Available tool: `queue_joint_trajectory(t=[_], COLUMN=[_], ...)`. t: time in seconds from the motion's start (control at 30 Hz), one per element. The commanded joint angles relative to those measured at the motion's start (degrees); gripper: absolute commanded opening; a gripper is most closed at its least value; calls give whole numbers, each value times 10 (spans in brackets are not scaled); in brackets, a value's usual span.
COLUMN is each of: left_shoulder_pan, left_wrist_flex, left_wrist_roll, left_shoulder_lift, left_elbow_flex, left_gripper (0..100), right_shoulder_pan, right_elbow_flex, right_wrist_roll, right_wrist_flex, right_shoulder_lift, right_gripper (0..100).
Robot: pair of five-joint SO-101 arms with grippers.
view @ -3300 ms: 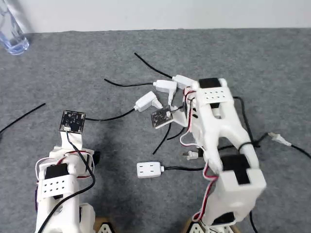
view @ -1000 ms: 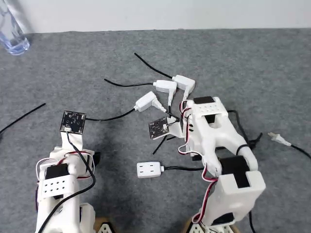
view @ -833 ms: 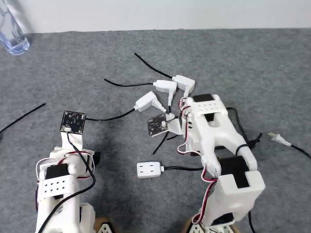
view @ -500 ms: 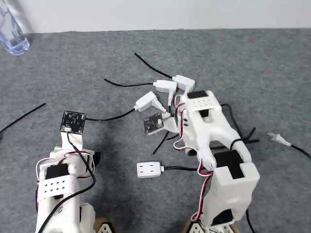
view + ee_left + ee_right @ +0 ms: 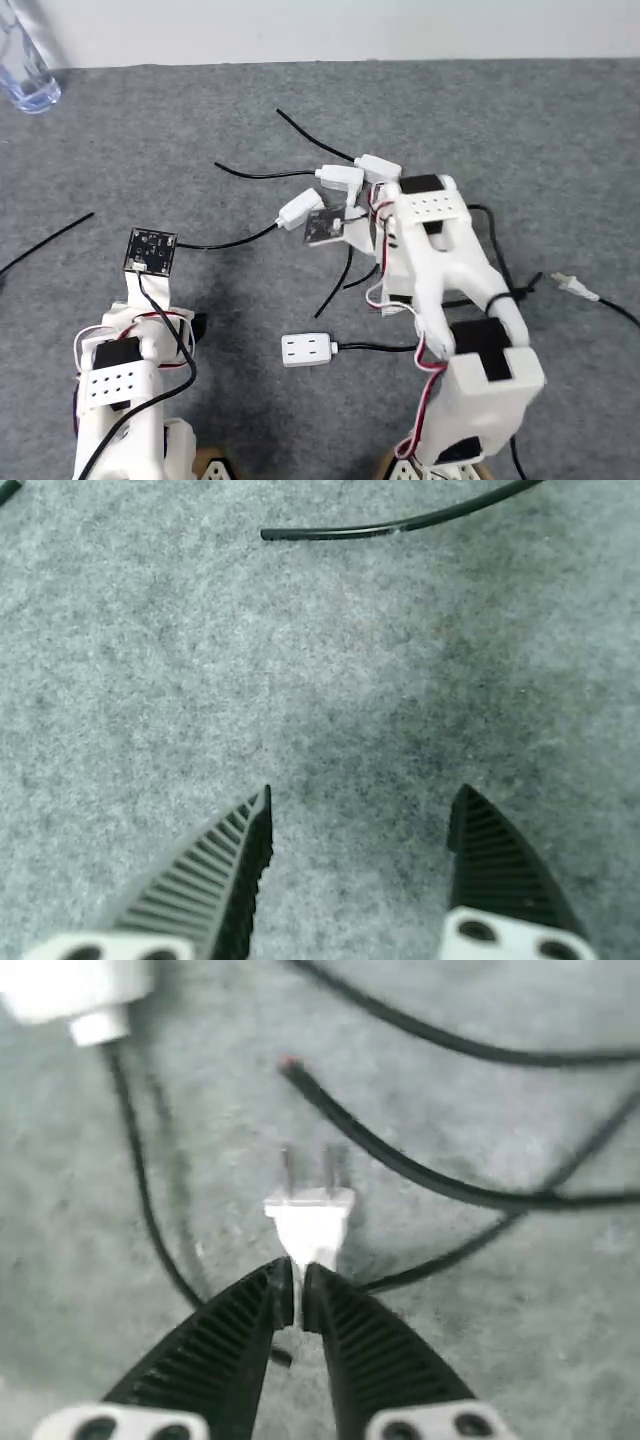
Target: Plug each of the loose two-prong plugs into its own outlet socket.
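In the right wrist view my right gripper (image 5: 298, 1278) is shut on the back of a white two-prong plug (image 5: 308, 1215). Its prongs point away from the fingers, just above the grey carpet. A white socket block (image 5: 75, 995) shows at that view's edge. From above, the right arm (image 5: 430, 230) hangs close to three white outlet sockets (image 5: 301, 210), (image 5: 340, 178), (image 5: 378, 168). A fourth socket (image 5: 308, 348) lies nearer the arm bases. Another loose plug (image 5: 567, 285) lies at the far right. My left gripper (image 5: 360, 820) stands open over bare carpet.
Black cables (image 5: 420, 1175) cross the carpet around the held plug, and one cable end (image 5: 400, 525) lies ahead of the left gripper. A clear glass vessel (image 5: 25, 85) stands at the far left corner. The left arm (image 5: 130, 370) sits at the near left.
The right arm has swung a little leftward and then pushed away from its base, closer to the three sockets. The left arm has not moved.
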Motion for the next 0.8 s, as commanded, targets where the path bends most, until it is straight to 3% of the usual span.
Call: queue_joint_trajectory(t=[0.0,0.2,0.77], left_shoulder_pan=[4,4,11], left_wrist_flex=[-12,-12,-12], left_wrist_roll=[5,5,5], left_shoulder_lift=[-10,-10,-10], left_elbow_flex=[-5,-5,-5], left_gripper=[272,272,272], right_shoulder_pan=[7,6,-7], right_elbow_flex=[92,212,224], right_wrist_roll=[3,61,86], right_wrist_flex=[-78,-131,-157], right_shoulder_lift=[-71,-158,-139], right_gripper=[121,133,137])
